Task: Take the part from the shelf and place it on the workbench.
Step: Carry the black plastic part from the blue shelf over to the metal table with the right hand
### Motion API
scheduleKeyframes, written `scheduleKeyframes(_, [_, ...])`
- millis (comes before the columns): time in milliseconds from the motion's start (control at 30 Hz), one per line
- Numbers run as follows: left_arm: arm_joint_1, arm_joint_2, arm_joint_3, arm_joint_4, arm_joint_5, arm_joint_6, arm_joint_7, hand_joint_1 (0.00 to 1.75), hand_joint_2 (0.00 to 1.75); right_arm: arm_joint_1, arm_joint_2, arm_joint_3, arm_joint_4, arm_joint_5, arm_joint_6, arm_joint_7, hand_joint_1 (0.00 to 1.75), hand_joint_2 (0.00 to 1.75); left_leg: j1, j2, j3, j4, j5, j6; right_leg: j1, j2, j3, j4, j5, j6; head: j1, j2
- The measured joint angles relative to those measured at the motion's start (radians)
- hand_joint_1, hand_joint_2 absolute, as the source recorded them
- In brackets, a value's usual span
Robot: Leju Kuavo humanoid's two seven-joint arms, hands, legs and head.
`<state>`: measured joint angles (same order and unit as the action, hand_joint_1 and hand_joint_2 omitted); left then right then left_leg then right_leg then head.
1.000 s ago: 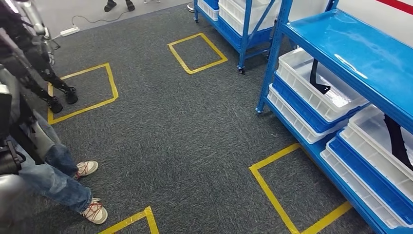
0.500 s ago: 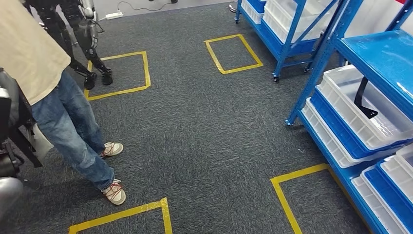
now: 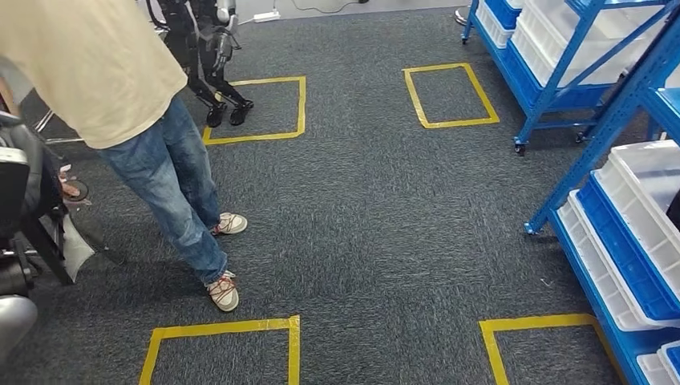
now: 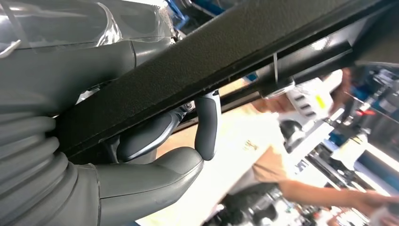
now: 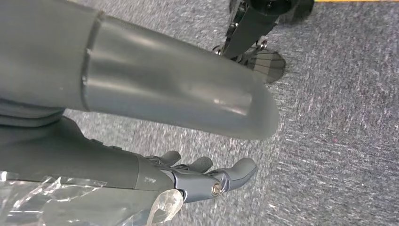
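Left wrist view: left hand (image 4: 160,155) grips a black part (image 4: 211,66); right hand (image 5: 207,176) empty, fingers apart; no legible writing.

The head view looks forward and down from high up onto grey carpet (image 3: 361,208), with blue shelves (image 3: 609,120) at the right and a person (image 3: 136,104) near left. The left wrist view sits close behind the left hand (image 4: 155,165), facing the person. The right wrist view sits close behind the right hand (image 5: 197,176), facing the same carpet.
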<state>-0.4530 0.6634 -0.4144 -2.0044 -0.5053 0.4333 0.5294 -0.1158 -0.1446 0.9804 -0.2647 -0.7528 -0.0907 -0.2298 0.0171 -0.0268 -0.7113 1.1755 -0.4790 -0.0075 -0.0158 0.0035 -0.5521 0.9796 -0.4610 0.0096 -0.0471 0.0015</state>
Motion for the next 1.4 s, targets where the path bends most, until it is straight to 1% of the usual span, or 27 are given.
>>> scheduleKeyframes(67, [0.004, 0.000, -0.001, 0.000, -0.001, -0.001, 0.000, 1.75, 1.75, 0.002, 0.000, 0.001, 0.000, -0.001, 0.001, 0.002, 0.00, 0.00, 0.001, 0.013, -0.048, 0.097, -0.028, 0.001, 0.007, -0.030, 0.001, 0.000, -0.003, -0.003, 0.000, 0.000])
scheduleKeyframes(100, [0.006, 0.000, -0.001, 0.000, -0.001, -0.001, 0.000, 1.75, 1.75, 0.002, 0.001, 0.001, 0.000, -0.001, 0.001, 0.002, 0.00, 0.00, 0.000, 0.015, -0.044, 0.090, -0.017, 0.004, 0.010, -0.045, 0.003, 0.000, -0.005, -0.004, 0.000, 0.000])
scheduleKeyframes(133, [0.006, 0.000, -0.001, -0.001, -0.001, -0.001, 0.000, 1.75, 1.75, 0.002, 0.002, 0.001, 0.000, -0.001, 0.002, 0.002, 0.00, 0.00, -0.004, 0.022, -0.018, 0.040, 0.011, 0.010, 0.013, -0.060, 0.005, 0.000, -0.008, -0.004, -0.001, 0.000])
scheduleKeyframes(200, [0.003, 0.000, 0.000, -0.003, -0.002, -0.002, 0.000, 1.75, 1.75, 0.001, 0.004, 0.002, 0.000, -0.001, 0.004, 0.003, 0.00, 0.00, -0.021, 0.066, 0.062, -0.109, 0.067, 0.028, 0.018, -0.085, 0.012, 0.000, -0.014, -0.002, -0.001, 0.000])
scheduleKeyframes(267, [0.000, 0.000, 0.000, -0.004, -0.003, -0.003, -0.001, 1.75, 1.75, 0.000, 0.006, 0.002, 0.000, -0.001, 0.005, 0.004, 0.00, 0.00, -0.038, 0.099, 0.105, -0.191, 0.084, 0.042, 0.023, -0.107, 0.016, 0.000, -0.021, 0.005, 0.000, 0.000])
scheduleKeyframes(333, [0.000, 0.000, -0.001, -0.004, -0.003, -0.007, -0.001, 1.75, 1.75, -0.005, 0.006, 0.003, 0.000, -0.003, 0.007, 0.008, 0.00, 0.00, -0.042, 0.081, 0.107, -0.200, 0.084, 0.049, 0.025, -0.130, 0.021, -0.001, -0.027, 0.013, 0.000, 0.000])
scheduleKeyframes(367, [0.001, 0.000, -0.001, -0.005, -0.002, -0.010, -0.001, 1.75, 1.75, -0.007, 0.006, 0.003, 0.000, -0.004, 0.007, 0.010, 0.00, 0.00, -0.039, 0.068, 0.109, -0.203, 0.086, 0.053, 0.023, -0.126, 0.023, 0.002, -0.032, 0.018, 0.000, 0.000])
scheduleKeyframes(433, [-0.004, 0.000, -0.002, -0.005, 0.000, -0.016, -0.001, 1.75, 1.75, -0.007, 0.007, 0.004, 0.000, -0.008, 0.007, 0.011, 0.00, 0.00, -0.032, 0.045, 0.113, -0.210, 0.091, 0.064, 0.020, -0.077, 0.006, 0.050, -0.063, 0.026, 0.001, 0.000])
scheduleKeyframes(500, [-0.010, 0.000, -0.007, -0.004, 0.003, -0.021, -0.001, 1.75, 1.75, -0.004, 0.008, 0.006, 0.000, -0.010, 0.006, 0.012, 0.00, 0.00, -0.029, 0.022, 0.115, -0.212, 0.092, 0.073, 0.017, -0.021, -0.058, 0.179, -0.123, 0.030, 0.002, 0.000])
scheduleKeyframes(533, [-0.010, -0.001, -0.011, -0.004, 0.006, -0.022, -0.001, 1.75, 1.75, -0.003, 0.008, 0.006, 0.000, -0.011, 0.006, 0.012, 0.00, 0.00, -0.029, 0.009, 0.115, -0.211, 0.092, 0.074, 0.016, -0.012, -0.096, 0.248, -0.148, 0.031, 0.003, 0.000])
scheduleKeyframes(567, [-0.010, -0.001, -0.015, -0.004, 0.008, -0.023, -0.001, 1.75, 1.75, -0.002, 0.008, 0.007, 0.000, -0.011, 0.006, 0.012, 0.00, 0.00, -0.029, -0.006, 0.115, -0.211, 0.092, 0.075, 0.016, -0.010, -0.123, 0.292, -0.155, 0.033, 0.003, 0.000])
scheduleKeyframes(600, [-0.010, -0.002, -0.018, -0.004, 0.011, -0.023, -0.001, 1.75, 1.75, 0.000, 0.008, 0.007, 0.000, -0.011, 0.006, 0.012, 0.00, 0.00, -0.029, -0.021, 0.116, -0.210, 0.092, 0.075, 0.015, -0.009, -0.132, 0.297, -0.141, 0.034, 0.003, 0.000])
scheduleKeyframes(633, [-0.010, -0.002, -0.022, -0.004, 0.012, -0.024, -0.001, 1.75, 1.75, 0.001, 0.008, 0.007, 0.000, -0.011, 0.006, 0.012, 0.00, 0.00, -0.028, -0.037, 0.118, -0.210, 0.091, 0.074, 0.014, -0.005, -0.121, 0.260, -0.108, 0.034, 0.003, 0.000])
scheduleKeyframes(667, [-0.010, -0.002, -0.024, -0.004, 0.013, -0.024, -0.001, 1.75, 1.75, 0.002, 0.007, 0.008, 0.000, -0.011, 0.006, 0.012, 0.00, 0.00, -0.027, -0.052, 0.119, -0.209, 0.091, 0.073, 0.011, 0.009, -0.095, 0.192, -0.064, 0.034, 0.003, 0.000])
scheduleKeyframes(733, [-0.011, -0.002, -0.026, -0.004, 0.013, -0.024, -0.001, 1.75, 1.75, 0.005, 0.005, 0.008, 0.000, -0.011, 0.006, 0.012, 0.00, 0.00, -0.027, -0.080, 0.117, -0.206, 0.089, 0.068, 0.002, 0.062, -0.040, 0.059, -0.002, 0.031, 0.003, 0.000])
scheduleKeyframes(800, [-0.012, -0.003, -0.026, -0.004, 0.014, -0.024, -0.001, 1.75, 1.75, 0.004, 0.004, 0.008, 0.000, -0.012, 0.006, 0.011, 0.00, 0.00, -0.025, -0.105, 0.110, -0.204, 0.091, 0.058, 0.001, 0.084, -0.020, 0.011, 0.009, 0.024, 0.003, 0.000])
scheduleKeyframes(867, [-0.010, -0.003, -0.026, -0.004, 0.014, -0.024, -0.001, 1.75, 1.75, -0.002, 0.005, 0.008, 0.000, -0.012, 0.006, 0.011, 0.00, 0.00, -0.020, -0.119, 0.104, -0.203, 0.093, 0.047, 0.003, 0.056, -0.016, 0.004, 0.011, 0.015, 0.002, 0.000])
scheduleKeyframes(933, [-0.013, -0.002, -0.026, -0.004, 0.015, -0.025, -0.001, 1.75, 1.75, -0.005, 0.007, 0.008, -0.001, -0.012, 0.007, 0.011, 0.00, 0.00, -0.022, -0.072, 0.083, -0.165, 0.070, 0.037, 0.004, 0.027, -0.012, -0.001, 0.013, 0.003, 0.001, 0.000])
scheduleKeyframes(1000, [-0.016, -0.001, -0.026, -0.004, 0.019, -0.027, -0.001, 1.75, 1.75, -0.003, 0.007, 0.008, -0.001, -0.012, 0.007, 0.011, 0.00, 0.00, -0.021, -0.007, 0.028, -0.049, 0.015, 0.027, 0.008, -0.002, -0.009, -0.003, 0.011, -0.004, -0.002, 0.000])
scheduleKeyframes(1067, [-0.014, -0.001, -0.028, -0.004, 0.023, -0.032, -0.001, 1.75, 1.75, -0.002, 0.005, 0.009, -0.001, -0.012, 0.007, 0.011, 0.00, 0.00, -0.014, 0.010, -0.034, 0.072, -0.027, 0.020, 0.013, -0.032, -0.008, -0.003, 0.008, -0.007, -0.002, 0.000])
scheduleKeyframes(1100, [-0.013, -0.002, -0.029, -0.004, 0.025, -0.033, 0.000, 1.75, 1.75, -0.001, 0.005, 0.009, -0.001, -0.012, 0.007, 0.011, 0.00, 0.00, -0.012, 0.013, -0.044, 0.089, -0.025, 0.019, 0.014, -0.046, -0.007, -0.003, 0.006, -0.006, -0.002, 0.000])
scheduleKeyframes(1133, [-0.012, -0.002, -0.029, -0.004, 0.025, -0.034, 0.000, 1.75, 1.75, -0.001, 0.005, 0.009, -0.001, -0.012, 0.007, 0.011, 0.00, 0.00, -0.011, 0.017, -0.031, 0.063, -0.005, 0.018, 0.014, -0.060, -0.005, -0.003, 0.004, -0.005, -0.002, 0.000])
scheduleKeyframes(1167, [-0.012, -0.001, -0.029, -0.004, 0.026, -0.034, 0.000, 1.75, 1.75, -0.002, 0.006, 0.009, -0.001, -0.011, 0.007, 0.011, 0.00, 0.00, -0.011, 0.029, 0.002, -0.001, 0.028, 0.019, 0.014, -0.074, -0.002, -0.003, 0.001, -0.004, -0.002, 0.000])
scheduleKeyframes(1233, [-0.012, -0.001, -0.027, -0.004, 0.026, -0.032, 0.000, 1.75, 1.75, -0.003, 0.005, 0.009, -0.001, -0.011, 0.007, 0.011, 0.00, 0.00, -0.020, 0.077, 0.075, -0.141, 0.072, 0.025, 0.018, -0.096, 0.006, -0.003, -0.006, 0.003, -0.001, 0.000])
scheduleKeyframes(1300, [-0.012, -0.001, -0.026, -0.004, 0.028, -0.031, 0.000, 1.75, 1.75, -0.005, 0.004, 0.009, -0.001, -0.012, 0.007, 0.010, 0.00, 0.00, -0.030, 0.100, 0.102, -0.196, 0.078, 0.036, 0.023, -0.115, 0.014, -0.005, -0.013, 0.011, 0.000, 0.000])
scheduleKeyframes(1367, [-0.011, -0.001, -0.026, -0.005, 0.029, -0.030, 0.000, 1.75, 1.75, -0.007, 0.004, 0.009, -0.001, -0.012, 0.007, 0.010, 0.00, 0.00, -0.030, 0.073, 0.104, -0.200, 0.079, 0.048, 0.023, -0.133, 0.022, -0.008, -0.021, 0.021, 0.001, 0.000])
scheduleKeyframes(1400, [-0.011, 0.000, -0.025, -0.005, 0.029, -0.030, 0.000, 1.75, 1.75, -0.008, 0.005, 0.009, -0.001, -0.012, 0.007, 0.010, 0.00, 0.00, -0.028, 0.060, 0.109, -0.203, 0.081, 0.053, 0.021, -0.122, 0.025, -0.003, -0.028, 0.027, 0.001, 0.000])
